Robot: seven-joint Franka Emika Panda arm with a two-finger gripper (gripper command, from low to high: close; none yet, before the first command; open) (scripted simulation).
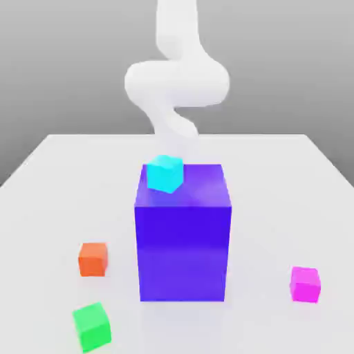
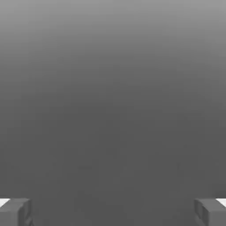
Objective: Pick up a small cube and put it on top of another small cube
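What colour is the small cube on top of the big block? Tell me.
The small cube is cyan; it shows best in the exterior view.

Blue-violet block [image 1: 183, 252] and green cube [image 1: 92, 327]

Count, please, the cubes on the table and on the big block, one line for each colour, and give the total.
Orange cube: 1
Green cube: 1
Magenta cube: 1
Cyan cube, at the top of the big blue-violet block: 1
Total small cubes: 4
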